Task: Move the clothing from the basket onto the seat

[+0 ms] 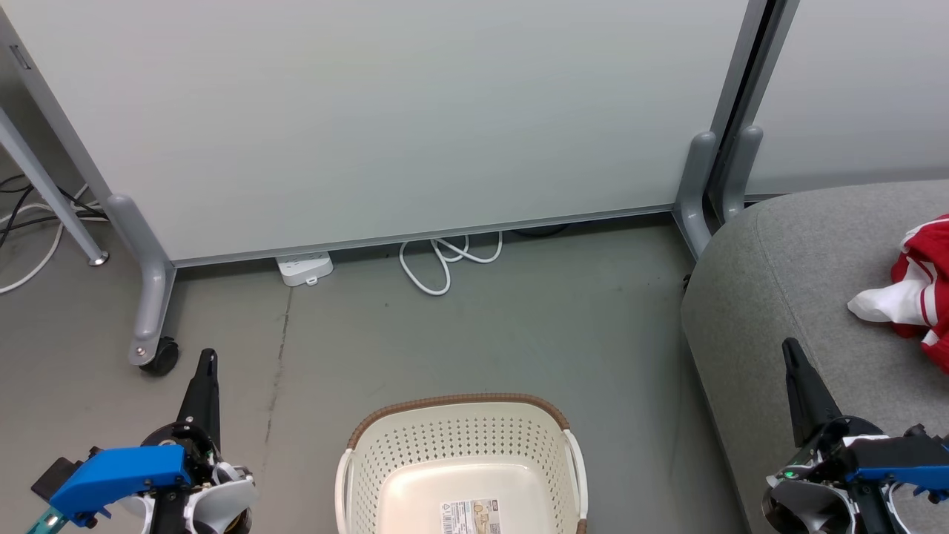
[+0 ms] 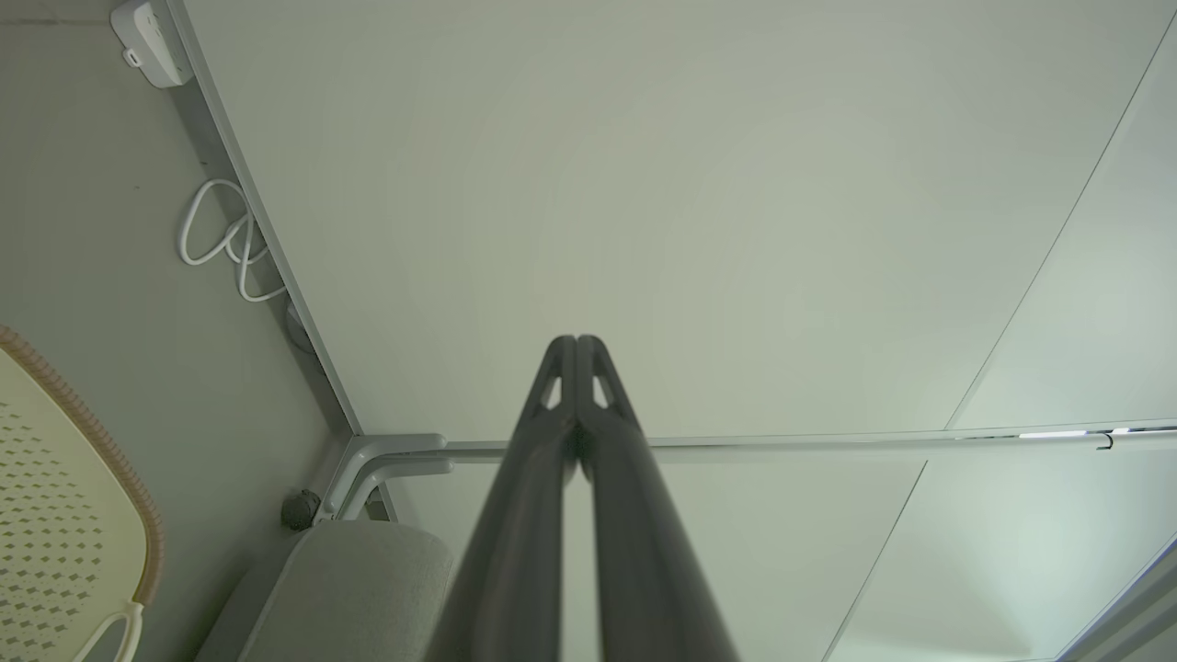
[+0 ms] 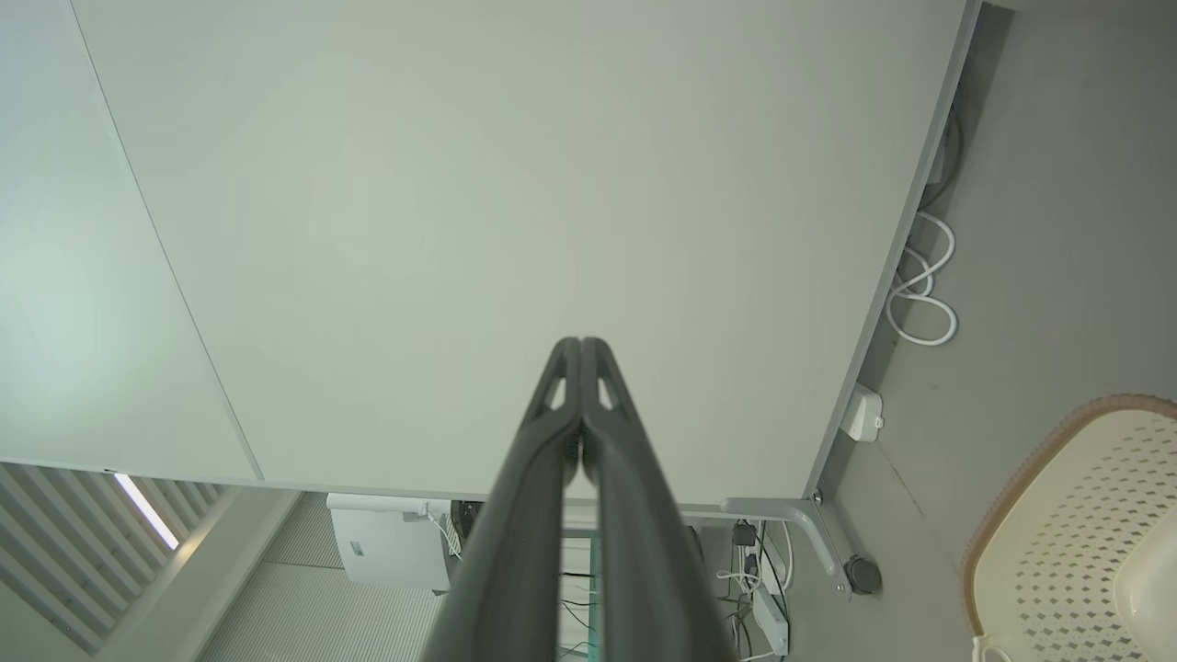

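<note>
On my head feed the left gripper [image 1: 209, 360] sits at the lower left over the grey floor [image 1: 519, 326]. Its two dark fingers are pressed together into a single point, gripping nothing and touching nothing. The left wrist camera agrees: the fingers [image 2: 519, 515] meet at the tips, aimed at the pale partition [image 1: 408, 111].

The right gripper [image 1: 790, 347] is at the lower right, showing against the grey fabric of the seat [image 1: 771, 259]. It is likewise fully closed and empty, though I cannot tell from here whether it touches the fabric. In its wrist feed the fingers [image 3: 644, 533] touch at the tips, with the partition beyond them.

The clothing [image 1: 923, 285] lies on the seat at the far right edge of my head feed. It is a red heap with a white part sticking out to the left, cut off by the frame and well apart from both grippers.

The basket [image 1: 460, 402] stands on the floor between the two grippers, just left of the seat, its pale bottom and paper label [image 1: 471, 517] in plain sight. At the foot of the partition I see a white power strip [image 1: 304, 268] and a looped white cable [image 1: 445, 263]
</note>
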Controlling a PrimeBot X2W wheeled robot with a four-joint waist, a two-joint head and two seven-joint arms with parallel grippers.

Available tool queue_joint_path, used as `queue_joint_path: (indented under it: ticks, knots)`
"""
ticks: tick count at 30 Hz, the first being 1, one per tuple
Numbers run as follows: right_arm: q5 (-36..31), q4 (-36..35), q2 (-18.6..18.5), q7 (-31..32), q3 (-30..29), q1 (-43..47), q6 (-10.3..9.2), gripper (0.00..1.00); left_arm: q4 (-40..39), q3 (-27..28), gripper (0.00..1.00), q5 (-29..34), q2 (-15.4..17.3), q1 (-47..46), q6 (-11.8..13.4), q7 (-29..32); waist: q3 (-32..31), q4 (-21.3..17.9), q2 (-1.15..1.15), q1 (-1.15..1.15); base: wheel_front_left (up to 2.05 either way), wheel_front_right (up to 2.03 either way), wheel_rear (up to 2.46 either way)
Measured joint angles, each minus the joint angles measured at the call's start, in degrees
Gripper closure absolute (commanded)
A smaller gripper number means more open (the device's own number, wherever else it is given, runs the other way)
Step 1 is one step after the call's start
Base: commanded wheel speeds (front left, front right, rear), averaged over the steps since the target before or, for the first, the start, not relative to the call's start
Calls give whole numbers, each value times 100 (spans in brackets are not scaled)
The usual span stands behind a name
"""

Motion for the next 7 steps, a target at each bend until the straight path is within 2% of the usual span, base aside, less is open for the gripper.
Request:
queue_joint_path:
  ticks: [7]
  knots:
    - [0,0,0,0,0,-1,0,100,0,0,100,0,0,0,0,1,0,0,0,0,0,0,0]
